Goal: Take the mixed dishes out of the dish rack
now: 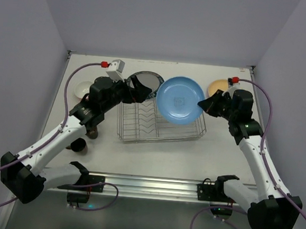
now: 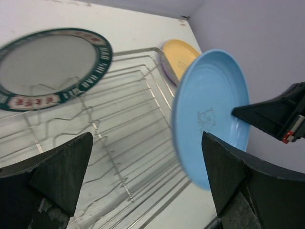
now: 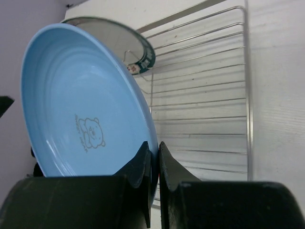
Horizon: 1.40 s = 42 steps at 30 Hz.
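My right gripper (image 1: 201, 104) (image 3: 158, 152) is shut on the right rim of a blue plate (image 1: 180, 99) (image 3: 81, 105) (image 2: 209, 114), which it holds tilted above the silver wire dish rack (image 1: 160, 124) (image 2: 119, 157) (image 3: 205, 109). My left gripper (image 1: 139, 90) (image 2: 145, 176) hangs open over the rack's back left with nothing between its fingers. Just left of the blue plate, a plate with a dark patterned rim (image 1: 145, 81) (image 2: 47, 67) (image 3: 136, 47) stands at the rack's back edge, close to the left gripper.
A yellow plate (image 1: 216, 87) (image 2: 183, 57) lies on the table at the back right, behind the right gripper. A bowl with a white inside (image 1: 82, 89) sits at the far left. A brown cup (image 1: 91, 133) and a black cup (image 1: 78, 146) stand left of the rack.
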Each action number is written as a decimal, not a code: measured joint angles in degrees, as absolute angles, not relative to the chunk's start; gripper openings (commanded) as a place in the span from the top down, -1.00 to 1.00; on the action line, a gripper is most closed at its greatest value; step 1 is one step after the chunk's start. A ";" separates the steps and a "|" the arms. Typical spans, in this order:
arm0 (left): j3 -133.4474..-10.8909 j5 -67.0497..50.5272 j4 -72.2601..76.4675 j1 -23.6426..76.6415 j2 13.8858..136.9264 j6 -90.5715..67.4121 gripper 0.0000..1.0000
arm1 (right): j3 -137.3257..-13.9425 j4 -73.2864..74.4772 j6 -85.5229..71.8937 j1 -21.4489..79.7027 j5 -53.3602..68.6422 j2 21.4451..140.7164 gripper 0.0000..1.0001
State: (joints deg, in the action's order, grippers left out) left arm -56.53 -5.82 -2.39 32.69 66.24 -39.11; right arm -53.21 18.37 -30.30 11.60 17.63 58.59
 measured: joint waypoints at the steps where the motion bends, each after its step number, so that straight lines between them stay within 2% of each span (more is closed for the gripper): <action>1: -57.06 -3.51 -4.23 32.45 65.04 -37.87 -1.00 | -52.82 18.31 -30.92 9.82 17.89 58.50 1.00; 7: -59.81 10.31 -15.22 31.99 57.93 -33.17 -1.00 | -48.53 14.11 -39.00 -7.53 14.48 56.90 1.00; 12: -57.67 13.74 -21.45 31.92 51.64 -25.96 -1.00 | -45.82 10.94 -47.66 -15.18 1.41 59.02 1.00; 18: -48.93 13.43 -21.93 31.92 43.92 -18.63 -1.00 | -49.91 5.13 -53.69 -21.23 1.17 78.78 1.00; 23: -44.38 13.28 -20.99 31.92 41.21 -15.16 -1.00 | -54.33 2.90 -54.13 -23.75 4.51 93.32 1.00; 28: -42.33 12.56 -20.29 31.92 40.45 -13.26 -1.00 | -60.27 2.20 -52.71 -23.86 8.56 101.58 1.00; 42: -40.58 10.41 -19.66 31.94 38.52 -11.40 -1.00 | -66.94 3.29 -48.14 -23.35 10.31 106.02 0.98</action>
